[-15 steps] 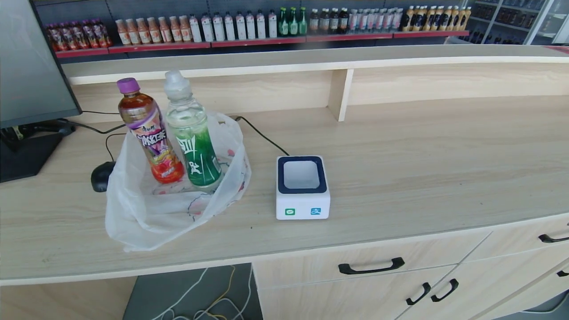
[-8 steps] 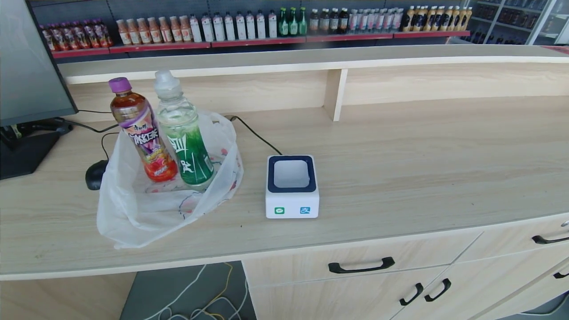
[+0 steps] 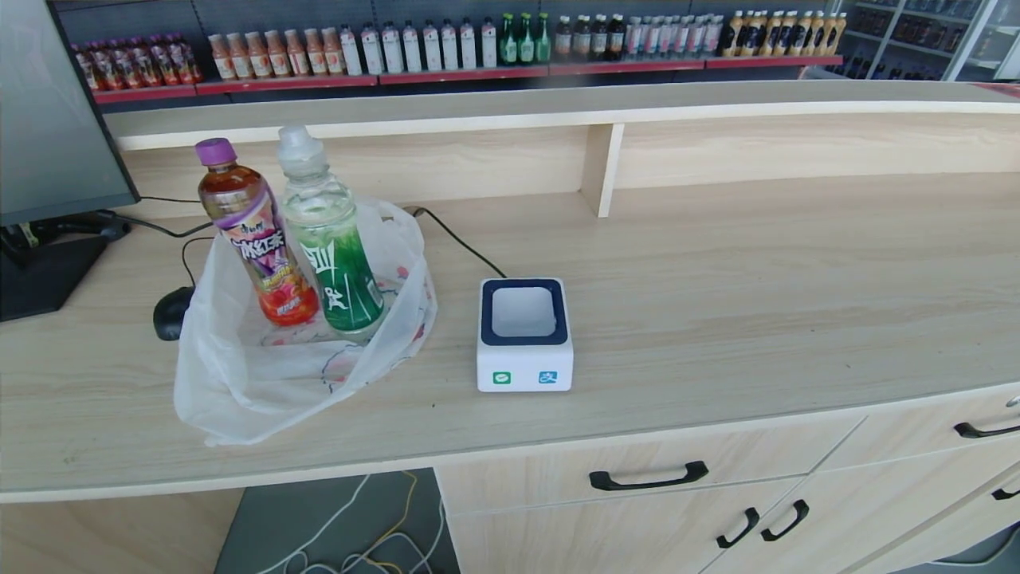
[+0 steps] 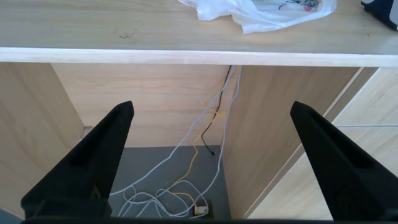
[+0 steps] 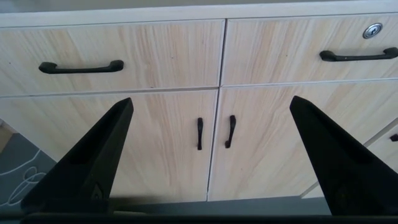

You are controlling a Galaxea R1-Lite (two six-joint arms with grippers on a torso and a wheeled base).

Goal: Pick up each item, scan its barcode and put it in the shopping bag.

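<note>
Tea bottle [image 3: 256, 239] and green bottle [image 3: 339, 263] both sit in the bag [image 3: 231, 399], so I'd park the wide-open left gripper [image 4: 211, 107] and right gripper [image 5: 211, 104] well clear.

Head camera overlooks the counter [image 3: 717, 279] — low wrist cameras face its front; left shares the bag [image 4: 267, 18]

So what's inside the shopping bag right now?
Two bottles stand upright in the shopping bag: a purple-capped tea bottle and a green-labelled bottle, side by side. The bag's bottom behind them is covered.
</note>
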